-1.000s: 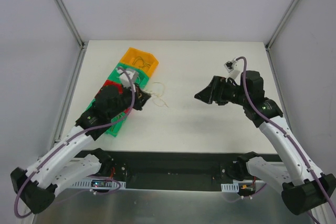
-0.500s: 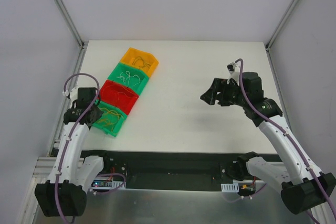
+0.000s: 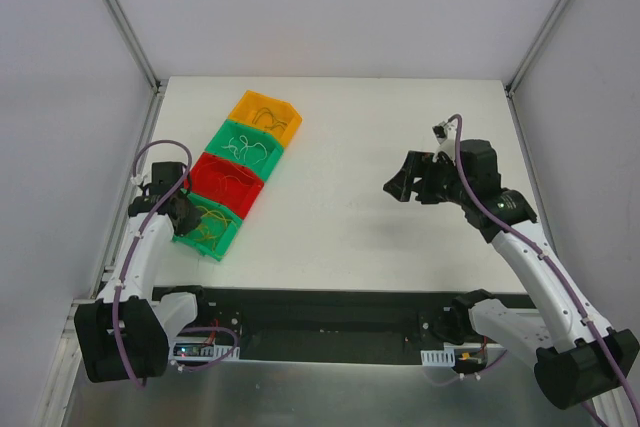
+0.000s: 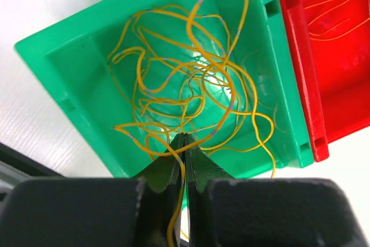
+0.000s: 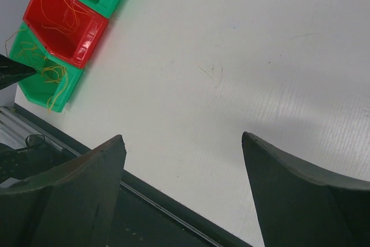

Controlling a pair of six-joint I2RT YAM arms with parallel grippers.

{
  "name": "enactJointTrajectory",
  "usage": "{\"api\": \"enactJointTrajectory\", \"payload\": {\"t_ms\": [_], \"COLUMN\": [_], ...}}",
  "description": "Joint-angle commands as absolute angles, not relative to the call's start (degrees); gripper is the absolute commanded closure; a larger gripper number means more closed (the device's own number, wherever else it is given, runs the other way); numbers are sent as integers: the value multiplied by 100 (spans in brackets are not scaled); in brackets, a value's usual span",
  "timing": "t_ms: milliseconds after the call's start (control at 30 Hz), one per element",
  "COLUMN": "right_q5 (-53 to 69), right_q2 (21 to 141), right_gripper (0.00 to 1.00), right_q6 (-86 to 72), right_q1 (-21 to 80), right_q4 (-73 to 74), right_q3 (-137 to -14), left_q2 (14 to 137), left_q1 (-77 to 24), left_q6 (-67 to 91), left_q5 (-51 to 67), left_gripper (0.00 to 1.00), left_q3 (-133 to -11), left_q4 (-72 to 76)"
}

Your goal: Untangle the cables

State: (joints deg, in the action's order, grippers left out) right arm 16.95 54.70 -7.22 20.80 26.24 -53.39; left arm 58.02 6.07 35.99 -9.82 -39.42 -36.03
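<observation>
Several cables (image 4: 191, 85) — one in left gripper (image 4: 184, 143).

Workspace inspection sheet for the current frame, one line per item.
Surface: white table, faint scuffs in the right wrist view.
Job's things: yellow wires heaped in the near green bin; other thin wires in the red bin, far green bin and orange bin.
Clutter: nothing seen.
Grippers: left gripper shut, pinching a yellow strand above the near green bin; right gripper open, empty.
Cables: purple cables run along both arms.
Surroundings: white walls, metal frame posts, black base rail at the near edge.
</observation>
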Motion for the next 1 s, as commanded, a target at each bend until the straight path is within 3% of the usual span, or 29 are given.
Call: {"api": "enactJointTrajectory", "payload": {"t_ms": [0,33,200,400,533,733,967], "right_q5": [1600,1582,1617,1643,1687,1644,1037], "right_q2": [5414,5431,5484,5537,5599,5537,4984], "right_gripper": [16,16,16,16,16,16,13], "right_q6": [-659,-650,-650,-633,-607,-379,-158], "right_q1": [2039,2048,2030,2021,2013,2004,2013], "right_q4": [2479,2470,2444,2443,2452,2496,2646], "right_q3": [-5230,-5212,-5159,-5194,-5238,-5151,-4975], "left_q2": [5915,5950,5907,5011,4519,4017,3991], "left_q1": [615,624,624,624,615,624,598], "left_q6": [3156,3120,3076,3130,2778,1838,1968], "left_q5": [-520,-423,-308,-282,289,1483,3503], "left_gripper": [100,98,50,13,4,1,2], "left_q3": [-3964,-3990,-4087,-4271,-4543,-5035,-5195], "left_q4": [-3191,-3173,-3208,-3629,-3700,-3665,-2850]}}
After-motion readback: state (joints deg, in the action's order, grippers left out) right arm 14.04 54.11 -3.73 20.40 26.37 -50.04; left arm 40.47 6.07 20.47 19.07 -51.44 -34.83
